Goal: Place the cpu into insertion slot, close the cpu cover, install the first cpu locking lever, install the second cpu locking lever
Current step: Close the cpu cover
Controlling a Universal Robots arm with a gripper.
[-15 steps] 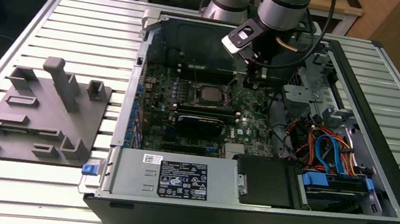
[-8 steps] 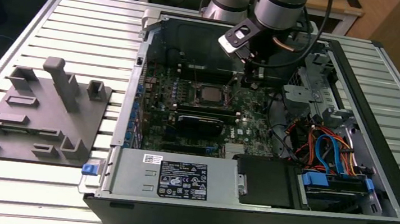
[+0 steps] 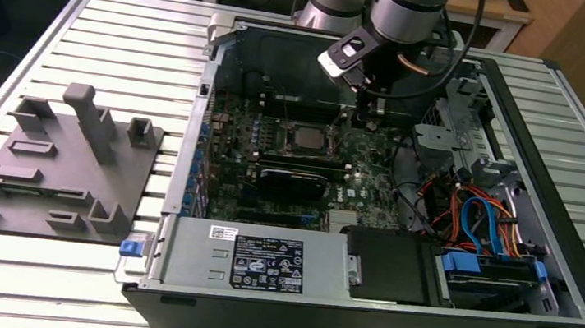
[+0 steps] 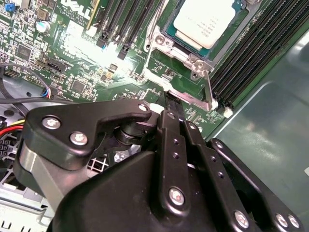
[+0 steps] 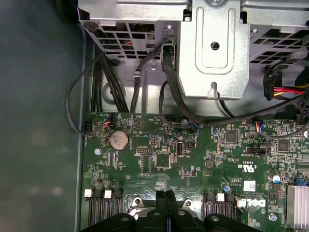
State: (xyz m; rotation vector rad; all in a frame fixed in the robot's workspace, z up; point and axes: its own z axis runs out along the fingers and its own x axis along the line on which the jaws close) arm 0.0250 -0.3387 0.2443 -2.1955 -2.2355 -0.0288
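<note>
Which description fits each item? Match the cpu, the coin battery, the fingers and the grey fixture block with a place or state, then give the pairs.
Column one:
1. cpu
2. coin battery
3. fingers
4. grey fixture block

Column two:
A. black, pressed together over the board
B. outside the case, on the slatted table
C. round, silver, near the board's edge
D. lying in the insertion slot, silver top up

Pairs: 1-D, 2-C, 3-A, 4-B

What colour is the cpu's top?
The cpu is pale silver-grey on top, best seen in the second wrist view.
</note>
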